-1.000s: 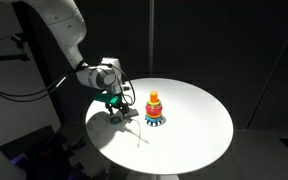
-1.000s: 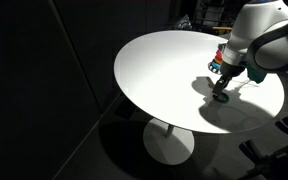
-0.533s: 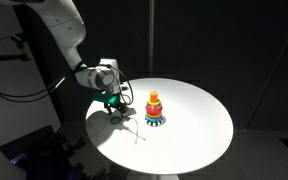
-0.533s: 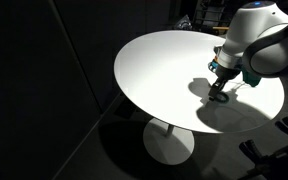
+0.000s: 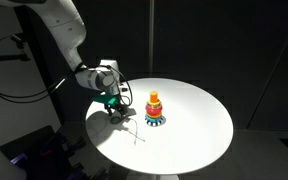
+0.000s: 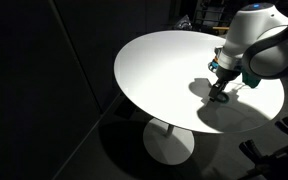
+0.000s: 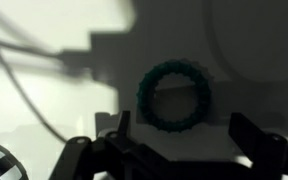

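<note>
My gripper (image 5: pixel 113 106) hangs low over the left side of a round white table (image 5: pixel 199 115), fingers pointing down. In the wrist view the gripper (image 7: pixel 182 128) is open, its two dark fingers wide apart. A teal-green ring (image 7: pixel 174 95) lies flat on the table in the gripper's shadow, just beyond and between the fingertips, not gripped. The green shows at the gripper in an exterior view (image 5: pixel 111 100). A toy stacker of coloured rings (image 5: pixel 154 108) stands upright near the table's middle, a short way from the gripper. The gripper also shows in an exterior view (image 6: pixel 219 92).
A thin cable (image 5: pixel 134 130) shadow falls across the table near the gripper and shows in the wrist view (image 7: pixel 24 85). The table (image 6: pixel 164 65) stands on a single pedestal, with dark surroundings and a drop beyond its round edge.
The arm has shifted slightly over the table between the earliest frames and now. The ring and the stacker have not moved.
</note>
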Robot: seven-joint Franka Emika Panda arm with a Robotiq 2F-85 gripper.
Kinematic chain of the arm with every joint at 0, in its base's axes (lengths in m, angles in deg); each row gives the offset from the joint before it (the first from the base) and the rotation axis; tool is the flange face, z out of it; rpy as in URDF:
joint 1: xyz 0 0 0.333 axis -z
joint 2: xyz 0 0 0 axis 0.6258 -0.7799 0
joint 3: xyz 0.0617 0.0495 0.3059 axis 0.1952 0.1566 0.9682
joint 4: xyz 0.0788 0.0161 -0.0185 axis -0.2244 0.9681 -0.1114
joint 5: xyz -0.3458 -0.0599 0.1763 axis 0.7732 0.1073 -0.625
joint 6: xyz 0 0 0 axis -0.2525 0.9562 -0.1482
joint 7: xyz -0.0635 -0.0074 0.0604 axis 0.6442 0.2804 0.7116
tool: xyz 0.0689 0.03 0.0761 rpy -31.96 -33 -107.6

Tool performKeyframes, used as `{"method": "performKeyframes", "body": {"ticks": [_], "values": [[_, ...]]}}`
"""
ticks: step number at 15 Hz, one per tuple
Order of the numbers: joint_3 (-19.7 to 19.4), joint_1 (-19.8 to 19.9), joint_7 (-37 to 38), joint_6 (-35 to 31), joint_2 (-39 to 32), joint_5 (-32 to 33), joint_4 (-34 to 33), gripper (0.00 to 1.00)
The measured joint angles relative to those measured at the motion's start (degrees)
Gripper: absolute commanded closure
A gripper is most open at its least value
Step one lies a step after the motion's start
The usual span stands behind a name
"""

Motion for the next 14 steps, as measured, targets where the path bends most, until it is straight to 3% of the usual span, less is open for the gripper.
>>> {"method": "performKeyframes", "body": {"ticks": [2,3,5,8,14], "values": [[-0.1,0.0,0.2,-0.2,-0.5,0.0,0.0,0.05],[-0.1,-0.1,0.4,-0.4,-0.7,0.0,0.0,0.25],[-0.1,-0.3,1.1,-0.6,-0.8,0.0,0.0,0.32],[-0.3,-0.8,2.3,-0.7,-0.6,0.0,0.0,0.56],[-1.0,-0.8,4.2,-0.7,0.5,0.0,0.0,0.62]]}}
